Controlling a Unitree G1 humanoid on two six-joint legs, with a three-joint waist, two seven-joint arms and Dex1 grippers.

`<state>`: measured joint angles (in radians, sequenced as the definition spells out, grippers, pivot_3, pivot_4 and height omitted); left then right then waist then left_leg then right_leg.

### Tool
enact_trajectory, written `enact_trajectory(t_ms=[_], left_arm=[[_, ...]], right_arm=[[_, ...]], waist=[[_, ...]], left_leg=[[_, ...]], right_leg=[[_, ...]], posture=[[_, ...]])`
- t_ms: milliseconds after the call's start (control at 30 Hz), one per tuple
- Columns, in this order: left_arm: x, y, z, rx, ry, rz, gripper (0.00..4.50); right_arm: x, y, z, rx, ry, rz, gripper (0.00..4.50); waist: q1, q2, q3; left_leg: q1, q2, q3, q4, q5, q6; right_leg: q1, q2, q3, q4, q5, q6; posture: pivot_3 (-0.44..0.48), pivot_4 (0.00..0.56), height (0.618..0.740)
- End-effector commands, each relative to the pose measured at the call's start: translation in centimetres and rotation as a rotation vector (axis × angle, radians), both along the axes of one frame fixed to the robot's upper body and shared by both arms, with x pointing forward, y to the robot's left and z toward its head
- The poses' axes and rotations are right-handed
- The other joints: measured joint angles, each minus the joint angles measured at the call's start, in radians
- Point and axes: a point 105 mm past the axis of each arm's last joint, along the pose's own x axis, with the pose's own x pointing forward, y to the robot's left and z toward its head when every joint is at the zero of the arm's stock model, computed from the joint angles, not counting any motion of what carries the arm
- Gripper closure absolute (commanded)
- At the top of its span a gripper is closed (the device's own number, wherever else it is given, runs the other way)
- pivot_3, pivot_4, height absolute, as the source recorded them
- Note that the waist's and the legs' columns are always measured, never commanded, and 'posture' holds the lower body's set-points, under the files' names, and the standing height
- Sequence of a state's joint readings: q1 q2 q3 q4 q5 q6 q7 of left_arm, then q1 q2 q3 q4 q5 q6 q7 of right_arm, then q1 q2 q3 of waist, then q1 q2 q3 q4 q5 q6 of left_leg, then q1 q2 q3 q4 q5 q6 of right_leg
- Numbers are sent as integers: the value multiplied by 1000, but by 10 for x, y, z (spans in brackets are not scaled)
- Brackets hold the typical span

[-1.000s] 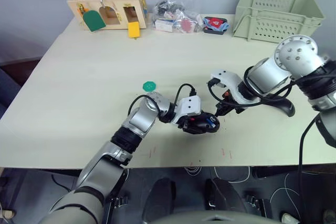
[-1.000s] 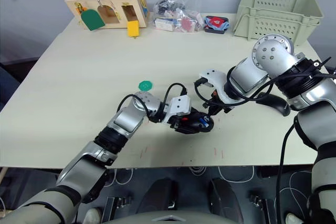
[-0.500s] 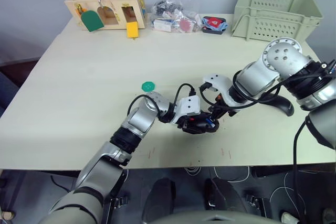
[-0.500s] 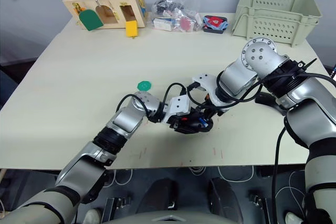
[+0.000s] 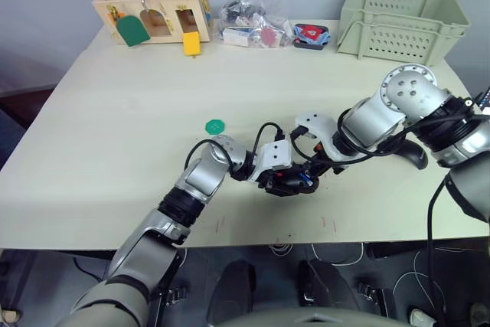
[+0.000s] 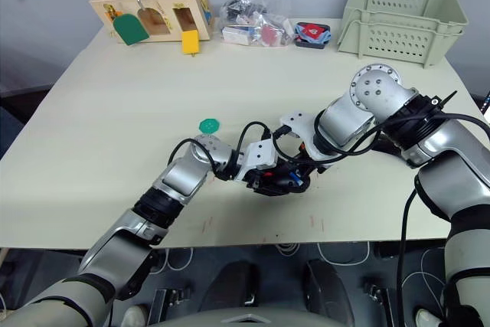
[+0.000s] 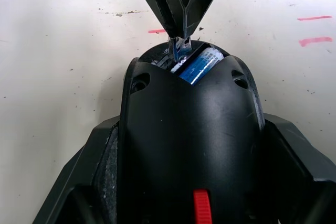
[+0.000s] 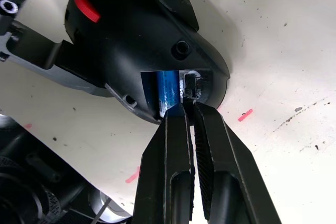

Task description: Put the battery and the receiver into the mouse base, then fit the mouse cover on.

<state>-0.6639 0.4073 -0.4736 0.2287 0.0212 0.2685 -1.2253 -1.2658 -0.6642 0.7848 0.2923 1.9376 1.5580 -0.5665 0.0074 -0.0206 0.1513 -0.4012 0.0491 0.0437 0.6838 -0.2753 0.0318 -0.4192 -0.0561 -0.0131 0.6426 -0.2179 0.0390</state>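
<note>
Pale tabletop [image 5: 115,112] carries the work near its front edge: the left gripper [image 5: 285,181] clamps the mouse base [image 7: 189,145] between its fingers, the battery [image 7: 198,65] lying in its hollow. Just beyond, the right gripper [image 8: 190,109] has its fingers pinched on the receiver [image 8: 190,86] at the slot beside the battery. Farther right lies the mouse cover [image 5: 417,155].

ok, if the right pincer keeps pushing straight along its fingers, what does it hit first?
The right pincer, shut on the receiver, points into the open compartment of the mouse base. It would likely meet the receiver slot beside the battery first; depth there is hard to judge.
</note>
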Motion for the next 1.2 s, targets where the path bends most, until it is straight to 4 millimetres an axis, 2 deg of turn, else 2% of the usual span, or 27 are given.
enact_trajectory(t_ms=[33, 900, 1200], left_arm=[[-5, 9, -23, 81, 63, 29, 1566], [-11, 11, -24, 91, 78, 20, 1566], [-12, 11, -24, 93, 79, 20, 1566]], right_arm=[[1, 4, 5, 28, -18, 2, 4500], [8, 5, 2, -11, -75, 42, 4500], [7, 4, -6, -11, -62, 36, 4500]], waist=[[-2, 0, 0], [-16, 0, 0], [-17, 0, 0]], left_leg=[[0, 0, 0, 0, 0, 0], [-1, 0, 0, -1, 0, 0], [-1, 0, 0, -1, 0, 0]], right_leg=[[0, 0, 0, 0, 0, 0], [-1, 0, 0, -1, 0, 0], [-2, 0, 0, -1, 0, 0]], posture=[[0, 150, 740], [0, 150, 740], [0, 150, 740]])
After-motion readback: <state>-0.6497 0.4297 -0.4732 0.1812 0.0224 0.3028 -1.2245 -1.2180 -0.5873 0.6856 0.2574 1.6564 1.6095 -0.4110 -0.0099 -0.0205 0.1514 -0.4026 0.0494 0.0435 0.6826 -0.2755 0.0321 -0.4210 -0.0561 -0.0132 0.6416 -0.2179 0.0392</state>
